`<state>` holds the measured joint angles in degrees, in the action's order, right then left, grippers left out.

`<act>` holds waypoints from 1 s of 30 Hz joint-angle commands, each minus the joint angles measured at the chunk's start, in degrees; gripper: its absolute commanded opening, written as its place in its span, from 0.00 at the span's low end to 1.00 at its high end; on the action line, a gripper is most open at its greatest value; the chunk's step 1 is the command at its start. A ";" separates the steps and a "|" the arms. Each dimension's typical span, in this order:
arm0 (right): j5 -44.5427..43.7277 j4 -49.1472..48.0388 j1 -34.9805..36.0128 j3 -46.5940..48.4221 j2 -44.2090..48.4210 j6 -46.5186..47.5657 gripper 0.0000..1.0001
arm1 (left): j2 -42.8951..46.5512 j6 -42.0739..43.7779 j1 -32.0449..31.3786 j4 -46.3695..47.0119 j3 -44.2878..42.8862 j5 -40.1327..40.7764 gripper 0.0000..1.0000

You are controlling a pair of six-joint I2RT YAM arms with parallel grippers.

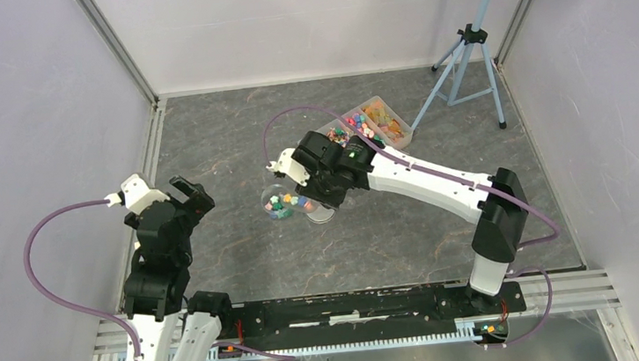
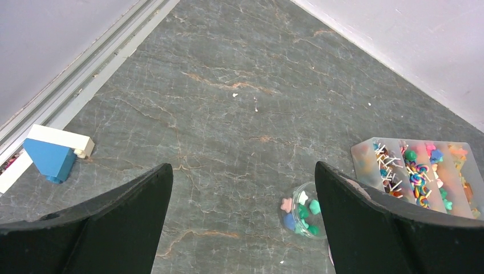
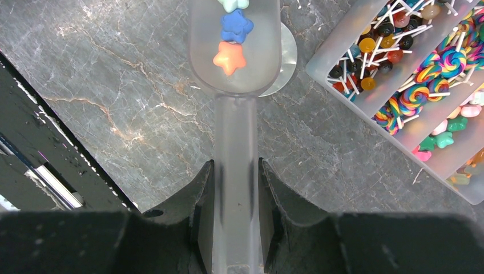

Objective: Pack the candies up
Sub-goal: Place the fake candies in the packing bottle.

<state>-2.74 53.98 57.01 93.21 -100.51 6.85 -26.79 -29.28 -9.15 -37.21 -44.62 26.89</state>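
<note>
**Right Arm Holding Loaded Scoop; Left Arm Parked Open**

The right arm reaches from its base leftward to the middle of the floor, wrist angled down. The right gripper is clamped on the handle of one translucent scoop, which points away from the wrist camera. The scoop bowl overlaps the edge of one round lid.

The left arm stands folded above its base. The left gripper is spread fully wide and holds nothing.

Candies in the scoop: four, one orange, one blue, one yellow-orange and one pale one cut off by the frame edge. One clear jar, just beside the lid, holds several more, too crowded to count. One tray with four compartments holds the rest.
</note>
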 commanded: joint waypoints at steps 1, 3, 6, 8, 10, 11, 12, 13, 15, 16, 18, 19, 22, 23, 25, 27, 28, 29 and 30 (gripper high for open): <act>-0.92 2.06 0.36 4.54 -1.10 0.13 0.00 | 0.68 1.14 -0.32 1.00 -1.05 1.49 1.00; -1.06 2.93 0.38 5.31 -1.69 0.34 0.00 | 0.73 1.06 -0.23 1.05 -0.99 1.58 1.00; -1.47 3.55 0.44 5.75 -2.09 0.44 0.00 | 0.74 1.06 -0.26 1.00 -1.10 1.67 1.00; -1.54 3.93 0.46 6.38 -2.34 0.51 0.00 | 0.68 0.98 -0.26 1.01 -1.08 1.62 1.00; -1.62 4.52 0.55 7.22 -2.79 0.53 0.00 | 0.74 1.00 -0.26 1.07 -1.10 1.63 1.00; -1.79 4.79 0.54 7.59 -3.00 0.53 0.00 | 0.70 0.98 -0.26 1.05 -1.13 1.67 1.00; -1.91 4.98 0.53 7.82 -3.10 0.61 0.00 | 0.82 0.98 -0.26 1.07 -1.08 1.67 1.00; -2.04 5.25 0.59 8.09 -3.24 0.62 0.00 | 0.77 0.99 -0.26 0.97 -1.08 1.67 1.00; -2.00 5.70 0.60 8.77 -3.50 0.71 0.00 | 0.81 0.98 -0.28 1.01 -1.15 1.67 1.00; -2.07 5.91 0.60 9.03 -3.63 0.71 0.00 | 0.79 0.98 -0.26 0.99 -1.08 1.67 1.00; -2.22 6.29 0.74 9.75 -4.03 0.71 0.00 | 0.75 1.04 -0.26 1.03 -1.16 1.58 1.00; -2.24 6.49 0.73 10.04 -4.18 0.71 0.00 | 0.77 1.00 -0.26 1.00 -1.09 1.58 1.00; -2.08 7.10 0.73 10.86 -4.89 0.71 0.00 | 0.94 1.02 -0.26 0.93 -1.08 1.67 1.00; -2.08 7.30 0.68 11.07 -5.02 0.71 0.00 | 0.95 0.98 -0.26 0.92 -1.11 1.67 1.00; -2.23 7.80 0.81 11.66 -5.29 0.79 0.00 | 0.88 0.98 -0.26 0.92 -1.09 1.67 1.00; -2.44 8.45 0.80 12.39 -5.68 0.88 0.00 | 0.85 0.99 -0.35 0.93 -1.13 1.67 1.00; -2.54 8.72 0.82 12.84 -5.81 1.01 0.00 | 0.86 0.98 -0.33 0.98 -1.08 1.67 1.00; -2.64 9.07 0.80 13.14 -5.93 0.97 0.00 | 0.90 0.98 -0.34 0.95 -1.09 1.67 1.00; -2.71 9.43 0.82 13.54 -6.14 0.97 0.00 | 0.87 1.02 -0.41 0.96 -1.08 1.66 1.00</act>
<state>-4.38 61.95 57.41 102.98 -106.10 7.35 -26.46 -29.30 -9.15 -37.21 -44.62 26.94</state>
